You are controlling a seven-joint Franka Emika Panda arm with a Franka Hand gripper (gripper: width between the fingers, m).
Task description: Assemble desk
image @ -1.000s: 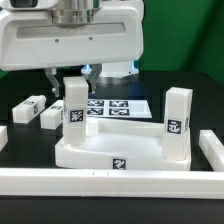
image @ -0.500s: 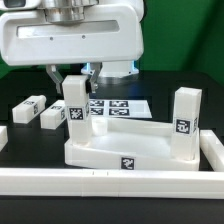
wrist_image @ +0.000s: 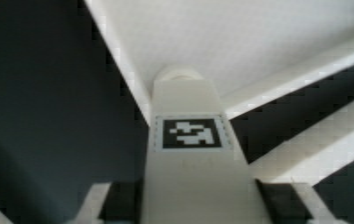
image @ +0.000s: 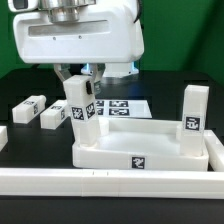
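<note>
The tool (image: 78,78) hangs from the arm's broad white head over the desk top's front corner on the exterior view's left. It is pinched on the upper part of an upright leg block (image: 80,106). In the wrist view that block (wrist_image: 192,120) runs straight up between the two fingers (wrist_image: 96,205), which sit against its sides, and its square tag faces the camera. The gripped leg block stands at the front corner of the desk top (image: 105,157) on the exterior view's left, with its foot meeting the raised rim. Whether it is seated in the corner or only resting against it I cannot tell. The desk top lies flat on the bench with its hollow side up and a tag on its front wall. It sits close behind the long front border rail (image: 100,183). A second leg block (image: 193,112) stands upright at the top's end on the exterior view's right, with a tag on its face. Two loose leg blocks (image: 30,107) (image: 54,117) lie on their sides near each other, well to the exterior view's left of the top. The marker board (image: 118,107) lies flat behind the top, partly hidden by the gripped block.
</note>
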